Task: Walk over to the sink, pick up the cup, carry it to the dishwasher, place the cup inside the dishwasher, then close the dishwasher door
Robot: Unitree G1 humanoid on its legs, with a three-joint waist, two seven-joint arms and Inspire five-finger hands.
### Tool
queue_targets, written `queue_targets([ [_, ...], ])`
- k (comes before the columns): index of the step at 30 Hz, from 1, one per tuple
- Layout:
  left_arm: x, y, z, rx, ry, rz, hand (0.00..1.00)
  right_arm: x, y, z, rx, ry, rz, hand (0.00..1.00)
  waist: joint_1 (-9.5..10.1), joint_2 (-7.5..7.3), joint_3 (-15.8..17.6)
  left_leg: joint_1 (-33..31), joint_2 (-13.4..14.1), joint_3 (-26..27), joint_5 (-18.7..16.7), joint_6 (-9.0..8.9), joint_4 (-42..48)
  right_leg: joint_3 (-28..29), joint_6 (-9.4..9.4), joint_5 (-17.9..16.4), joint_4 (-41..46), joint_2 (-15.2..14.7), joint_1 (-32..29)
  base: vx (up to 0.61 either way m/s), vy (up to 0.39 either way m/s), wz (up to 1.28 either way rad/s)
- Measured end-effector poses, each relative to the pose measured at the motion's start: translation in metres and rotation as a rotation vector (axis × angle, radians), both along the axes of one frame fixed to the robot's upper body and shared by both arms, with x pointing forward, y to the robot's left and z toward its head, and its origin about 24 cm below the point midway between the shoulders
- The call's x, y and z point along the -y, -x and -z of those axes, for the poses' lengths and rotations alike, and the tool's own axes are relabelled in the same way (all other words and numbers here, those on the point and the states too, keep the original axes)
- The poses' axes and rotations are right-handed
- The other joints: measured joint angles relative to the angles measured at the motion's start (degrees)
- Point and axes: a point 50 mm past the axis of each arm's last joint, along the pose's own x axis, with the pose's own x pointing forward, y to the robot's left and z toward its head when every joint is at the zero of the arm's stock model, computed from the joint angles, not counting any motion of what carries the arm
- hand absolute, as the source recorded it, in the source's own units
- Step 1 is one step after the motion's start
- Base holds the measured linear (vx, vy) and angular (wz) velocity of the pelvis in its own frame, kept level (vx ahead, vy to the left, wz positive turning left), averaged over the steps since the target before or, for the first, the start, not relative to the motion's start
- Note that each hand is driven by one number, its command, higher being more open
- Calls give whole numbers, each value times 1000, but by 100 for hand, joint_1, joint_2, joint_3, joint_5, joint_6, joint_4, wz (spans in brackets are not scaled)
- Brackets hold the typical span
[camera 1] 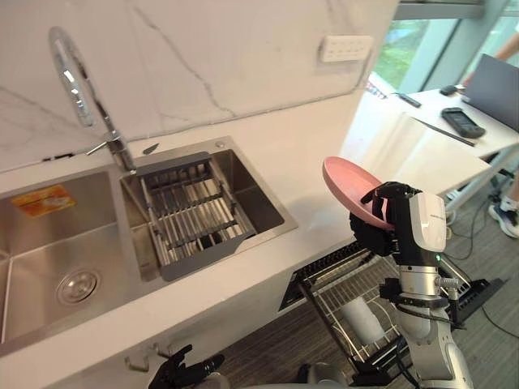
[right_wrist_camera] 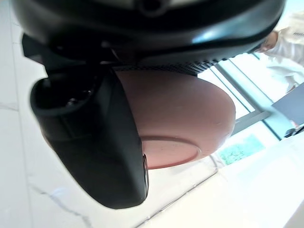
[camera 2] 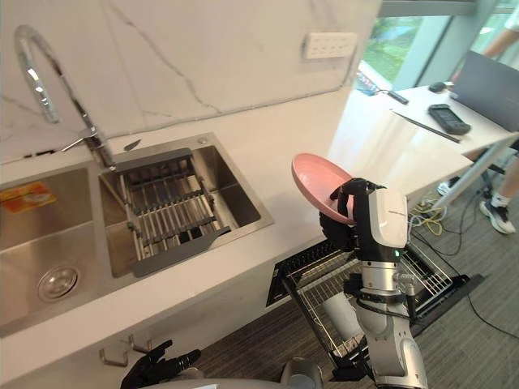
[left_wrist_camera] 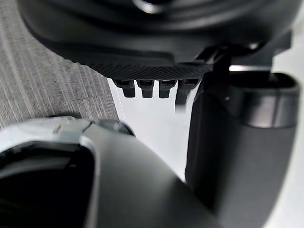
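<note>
Your robot's right hand (camera 1: 383,227) is raised just past the front edge of the counter (camera 1: 300,146), its fingers and thumb curled tight on the rim of a pink dish (camera 1: 349,185). This looks like a shallow bowl or plate rather than the cup the task names. The dish is tilted and hangs in the air above the pulled-out dishwasher rack (camera 1: 340,288), touching nothing else. A white cup (camera 1: 362,320) already lies on its side in that rack. The sink (camera 1: 49,243) sits well to the left along the counter, with a slatted drain rack (camera 1: 190,215) in its right basin and no cup visible in it. The left hand (camera 1: 182,373) hangs low beneath the counter's front edge, fingers loosely spread and holding nothing. Judging from this, the pickup and most of the carry are done. What remains is lowering the dish into the rack, letting go, sliding the rack in, and shutting the dishwasher door (camera 1: 485,292), which lies open.
</note>
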Motion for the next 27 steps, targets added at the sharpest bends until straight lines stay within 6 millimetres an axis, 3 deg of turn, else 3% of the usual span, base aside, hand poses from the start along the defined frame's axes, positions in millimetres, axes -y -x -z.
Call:
queue_targets([
  [2, -3, 2, 0, -10, -1, -17, 100, 6, 0, 1, -8, 7, 41, 0, -45, -20, 4, 24, 22, 80, 74, -19, -91, 22, 13, 413, -692, 143, 220, 7, 12, -18],
  [7, -4, 4, 1, -22, 5, -13, 100, 9, -1, 1, -30, 8, 67, 0, -37, -30, -18, 147, -129, 22, 217, -16, -260, 63, 31, 923, -1654, 218, 670, 2, 19, -9],
  [17, -4, 15, 1, -32, -4, -9, 100, 32, 29, 28, -187, -6, 208, 0, -94, -15, -156, 273, -254, 110, 302, -67, -658, 279, 16, 903, -1671, 184, 517, -17, 14, -11],
  [23, -1, 18, 2, -32, 2, -26, 100, 52, 49, 68, -325, -38, 380, 0, -208, 76, -166, 63, -263, 185, 341, -65, -649, 376, -3, 963, -1668, 199, 235, 27, 3, -7],
  [27, 2, 17, 2, -30, 8, -23, 100, 57, 56, 79, -346, -69, 449, 0, -214, 137, -156, 1, -266, 160, 378, -25, -634, 391, -4, 964, -1668, 235, 164, 36, -16, -3],
])
